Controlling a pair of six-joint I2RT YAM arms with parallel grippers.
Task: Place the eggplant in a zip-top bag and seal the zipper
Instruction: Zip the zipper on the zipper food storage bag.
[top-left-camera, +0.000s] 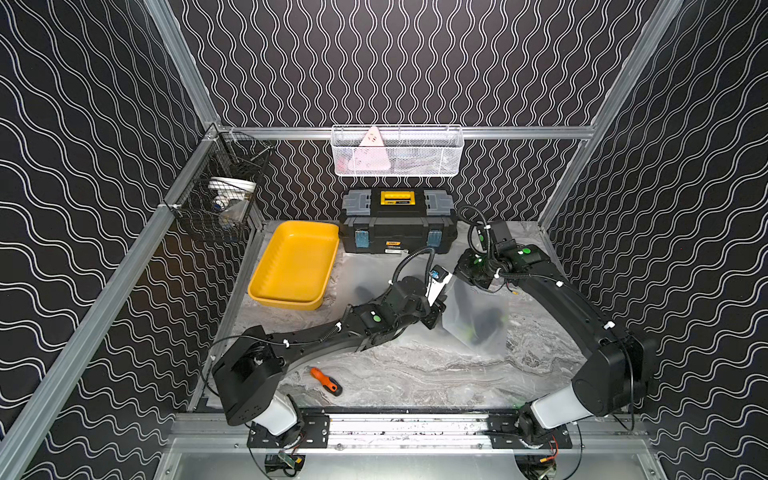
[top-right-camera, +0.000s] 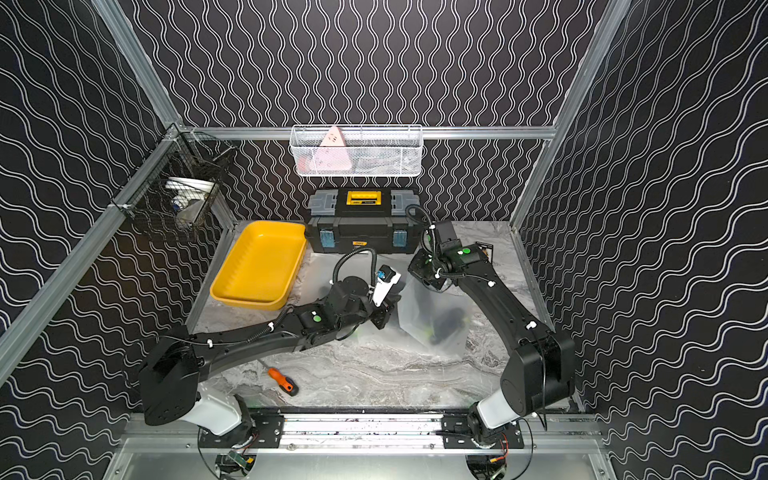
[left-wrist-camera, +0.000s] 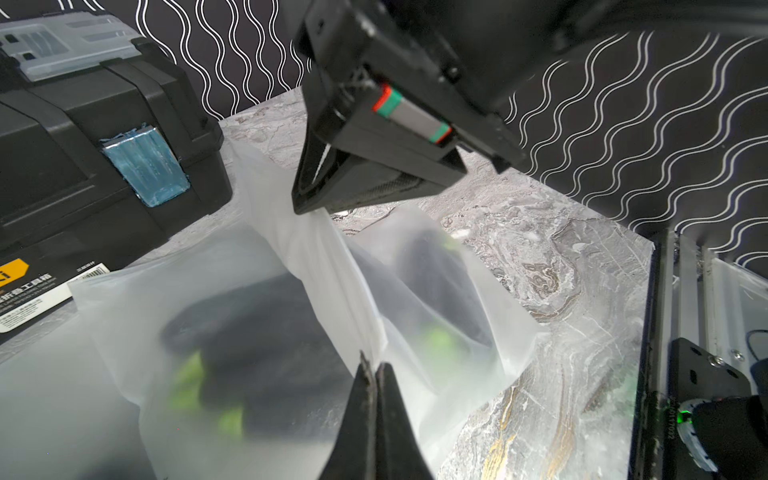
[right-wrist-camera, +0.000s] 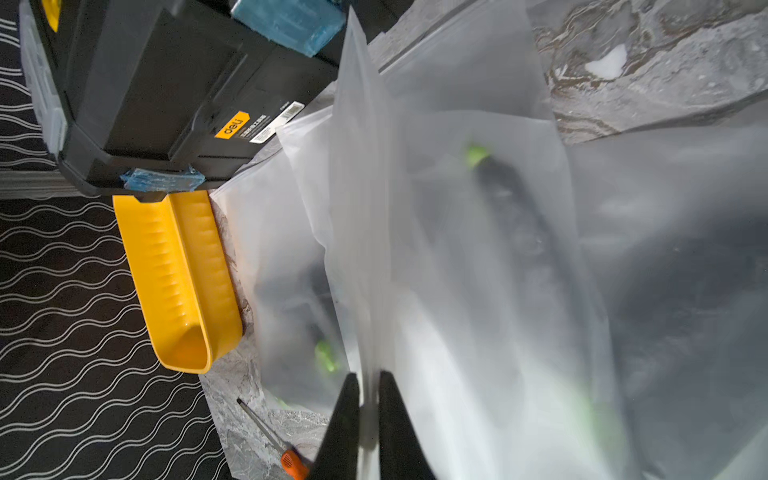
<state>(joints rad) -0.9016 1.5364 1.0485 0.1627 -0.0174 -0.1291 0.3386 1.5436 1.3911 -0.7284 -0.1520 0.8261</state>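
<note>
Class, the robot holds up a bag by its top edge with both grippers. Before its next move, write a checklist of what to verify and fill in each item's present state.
1. The eggplant is inside the zip-top bag: ok.
2. The left gripper is shut on the bag's top edge: ok.
3. The right gripper is shut on the same edge: ok.
4. The zipper is pressed closed between the grippers: cannot tell.
5. The screwdriver lies apart from the bag: ok.
</note>
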